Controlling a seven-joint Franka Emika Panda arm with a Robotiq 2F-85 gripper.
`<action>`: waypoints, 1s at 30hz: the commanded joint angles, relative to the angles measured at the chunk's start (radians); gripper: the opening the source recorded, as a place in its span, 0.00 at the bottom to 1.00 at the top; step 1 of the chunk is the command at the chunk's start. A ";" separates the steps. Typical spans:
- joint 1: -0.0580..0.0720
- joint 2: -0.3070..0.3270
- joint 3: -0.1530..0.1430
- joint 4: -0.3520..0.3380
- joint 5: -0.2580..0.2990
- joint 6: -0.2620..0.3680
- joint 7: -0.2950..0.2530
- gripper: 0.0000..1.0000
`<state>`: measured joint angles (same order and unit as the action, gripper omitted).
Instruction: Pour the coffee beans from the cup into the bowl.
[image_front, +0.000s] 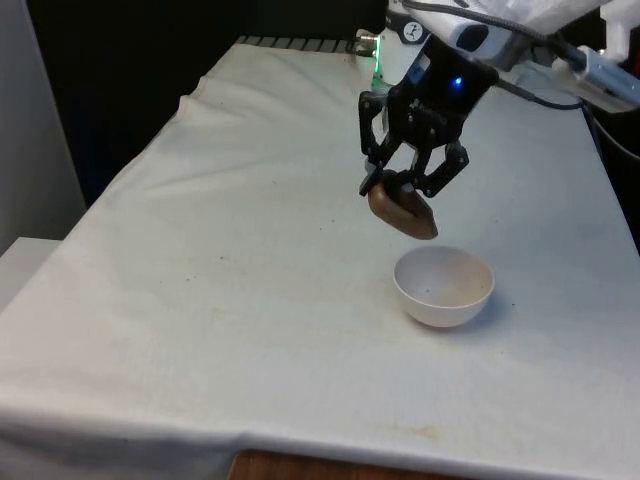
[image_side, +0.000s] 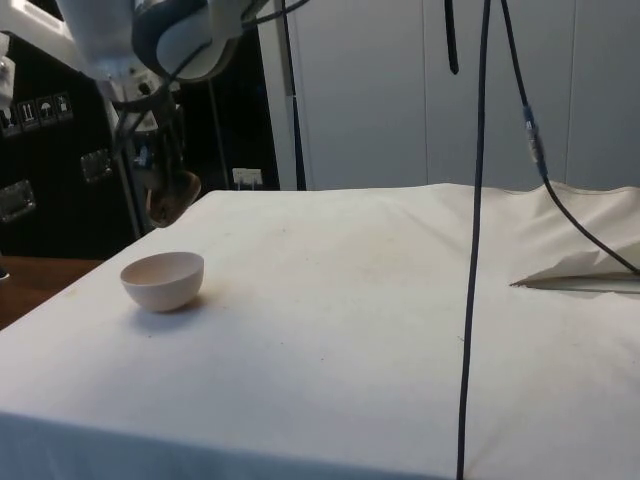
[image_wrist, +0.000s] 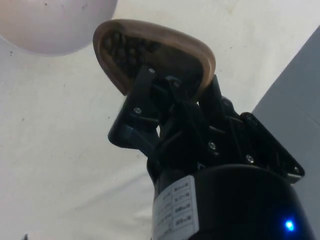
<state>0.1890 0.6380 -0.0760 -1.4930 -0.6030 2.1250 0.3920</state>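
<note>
Tabletop (image_front: 250, 300): you see a white cloth covering it, faintly stained and creased, running from the near edge to the far end; in the side view the same cloth (image_side: 380, 300) has a fold raised near one corner.

Cable (image_side: 478, 250): you see a dark line hanging straight down across the side view, in front of the tabletop.

End effector (image_front: 405, 190): you find it hanging in the air above the tabletop, up and toward the front view's left of the bowl, its two black fingers clamped on the cup's rim; the wrist view shows one finger (image_wrist: 145, 95) inside the cup and the other outside its wall.

Bowl (image_front: 444, 286): you see it white and upright on the cloth, just below the held cup and not touching it; in the side view (image_side: 163, 280) it sits near the tabletop's edge.

Cup (image_front: 402, 209): you see it brown, held tilted over toward the bowl.

Coffee beans (image_wrist: 125, 47): you see them dark, heaped inside the tilted cup in the wrist view.
</note>
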 joint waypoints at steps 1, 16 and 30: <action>0.005 0.003 -0.003 0.006 -0.008 -0.011 0.004 0.01; 0.006 0.040 0.026 0.046 -0.139 -0.071 0.071 0.01; 0.002 0.051 0.080 0.045 -0.237 -0.117 0.101 0.01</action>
<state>0.1880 0.6900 0.0070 -1.4440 -0.8370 2.0030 0.4960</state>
